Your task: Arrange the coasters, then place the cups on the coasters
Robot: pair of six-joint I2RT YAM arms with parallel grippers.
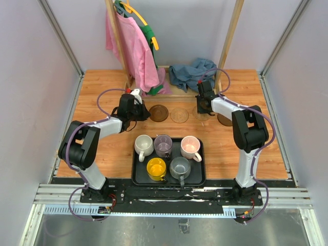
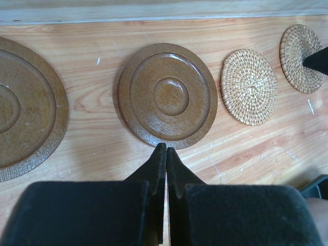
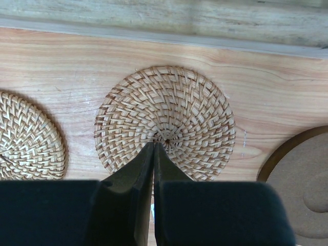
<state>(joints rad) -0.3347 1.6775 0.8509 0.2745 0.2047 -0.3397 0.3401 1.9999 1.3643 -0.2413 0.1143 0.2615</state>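
Several coasters lie in a row on the wood. In the left wrist view there is a dark brown coaster at left, a second brown one in the middle, and two woven tan ones to the right. My left gripper is shut and empty, its tips at the near rim of the middle brown coaster. My right gripper is shut with nothing in it, its tips over the centre of a woven coaster. Another brown coaster lies to its right. Several cups stand in the black tray: cream, purple, pink, yellow, grey.
A wooden rack with a pink garment stands at the back, its base rail just behind the coaster row. A crumpled blue cloth lies by the right post. Grey walls close in the table on both sides.
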